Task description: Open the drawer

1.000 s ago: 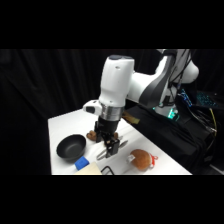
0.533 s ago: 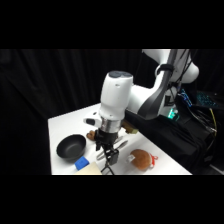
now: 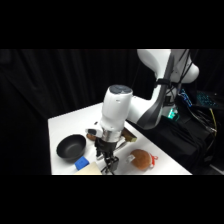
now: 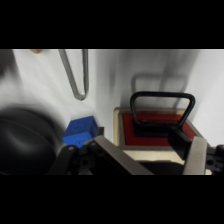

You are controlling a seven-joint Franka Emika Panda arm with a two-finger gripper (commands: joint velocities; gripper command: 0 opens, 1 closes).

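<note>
In the wrist view the drawer (image 4: 150, 125) is a tan box with a red top, lying just beyond my fingers. Its thin black loop handle (image 4: 161, 101) stands up at the far side. My gripper (image 4: 155, 157) is open, hanging over the near part of the box with one finger on each side and nothing held. In the side view the gripper (image 3: 107, 165) is low at the table's front edge, and only a tan corner of the drawer (image 3: 92, 170) shows beside it.
A small blue block (image 4: 80, 131) (image 3: 81, 163) lies left of the drawer, with a black round bowl (image 4: 25, 142) (image 3: 70, 147) beyond it. Metal tongs (image 4: 75, 72) lie farther off. A brown round object (image 3: 141, 159) sits on the right.
The arm has swung toward the table's front edge and come down, bringing the gripper from above the middle of the table to just over the drawer.
</note>
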